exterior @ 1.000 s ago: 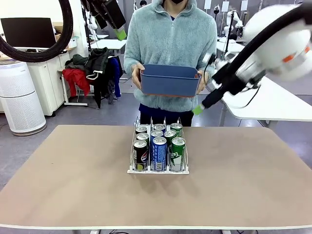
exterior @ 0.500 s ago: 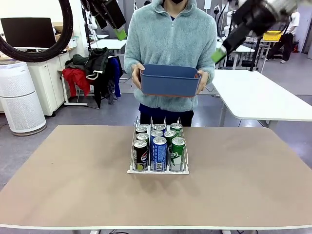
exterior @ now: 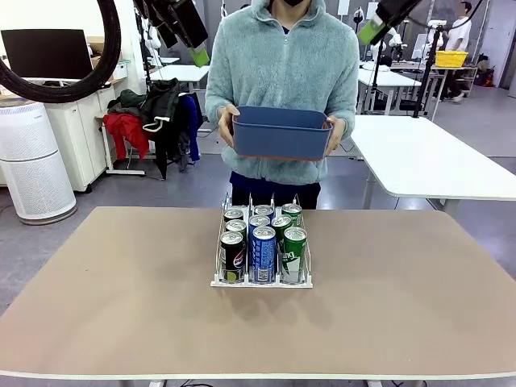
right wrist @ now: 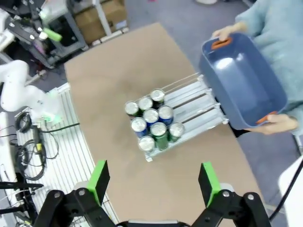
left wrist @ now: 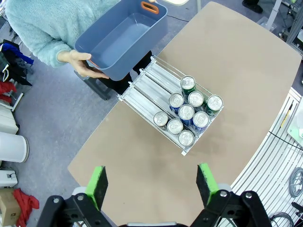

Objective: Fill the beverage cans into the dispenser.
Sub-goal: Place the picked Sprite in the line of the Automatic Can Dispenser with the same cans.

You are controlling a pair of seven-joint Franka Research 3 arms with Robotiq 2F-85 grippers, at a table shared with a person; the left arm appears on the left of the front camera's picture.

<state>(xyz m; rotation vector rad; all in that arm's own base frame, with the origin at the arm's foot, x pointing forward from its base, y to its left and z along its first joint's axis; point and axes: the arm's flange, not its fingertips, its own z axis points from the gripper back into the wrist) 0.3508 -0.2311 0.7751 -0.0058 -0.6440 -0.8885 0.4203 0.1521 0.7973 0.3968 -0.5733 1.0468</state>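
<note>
Left hand and right hand, fingers spread apart and holding nothing, hang high above the tabletop. Below, nine beverage cans stand in the dispenser at mid-tabletop. Beyond it, a person holds a blue bin.

In the front view the rear cans are hidden behind the front row except for their tops, the right gripper is cut off by the top edge, and the print on the cans is too small to read.
</note>
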